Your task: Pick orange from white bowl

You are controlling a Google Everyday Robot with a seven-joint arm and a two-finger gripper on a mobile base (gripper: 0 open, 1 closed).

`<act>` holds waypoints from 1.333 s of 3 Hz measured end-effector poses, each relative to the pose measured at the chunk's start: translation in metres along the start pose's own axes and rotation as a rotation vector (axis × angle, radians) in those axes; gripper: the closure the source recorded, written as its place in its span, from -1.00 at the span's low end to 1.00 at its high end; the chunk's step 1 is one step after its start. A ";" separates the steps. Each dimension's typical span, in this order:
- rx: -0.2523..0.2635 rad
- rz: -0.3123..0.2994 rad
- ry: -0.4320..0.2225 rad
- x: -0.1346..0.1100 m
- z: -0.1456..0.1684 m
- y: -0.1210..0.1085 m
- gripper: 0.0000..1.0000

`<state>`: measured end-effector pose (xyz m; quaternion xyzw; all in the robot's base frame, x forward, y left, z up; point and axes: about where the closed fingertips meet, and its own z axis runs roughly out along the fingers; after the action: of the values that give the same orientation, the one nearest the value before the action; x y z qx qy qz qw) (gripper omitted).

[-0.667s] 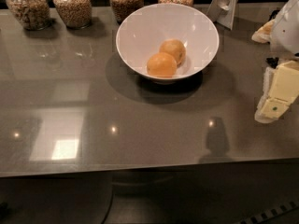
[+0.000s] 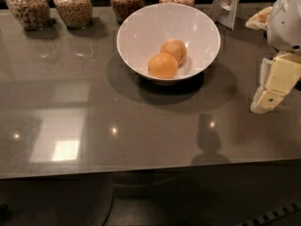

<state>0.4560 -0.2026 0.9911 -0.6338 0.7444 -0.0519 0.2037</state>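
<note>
A large white bowl (image 2: pixel 202 27) stands on the grey table at the back centre. Two oranges lie in it side by side: one at the front (image 2: pixel 162 65) and one behind it to the right (image 2: pixel 174 51), touching. My gripper (image 2: pixel 272 89) hangs at the right edge of the view, to the right of the bowl and apart from it, well above the table. It holds nothing that I can see.
Several glass jars of grains (image 2: pixel 73 6) stand in a row along the table's back edge, left of and behind the bowl. A white stand (image 2: pixel 229 4) leans at the back right. The table's front edge (image 2: pixel 141 171) runs across the lower view.
The gripper has shifted slightly left and up, toward the bowl. The bowl and oranges have not moved.
</note>
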 end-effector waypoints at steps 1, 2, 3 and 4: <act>0.085 -0.145 -0.110 -0.032 -0.007 -0.030 -1.00; 0.107 -0.282 -0.195 -0.069 -0.007 -0.055 -1.00; 0.079 -0.430 -0.247 -0.115 0.005 -0.065 -1.00; 0.079 -0.431 -0.247 -0.115 0.005 -0.065 -1.00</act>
<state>0.5309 -0.1030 1.0358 -0.7709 0.5590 -0.0454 0.3019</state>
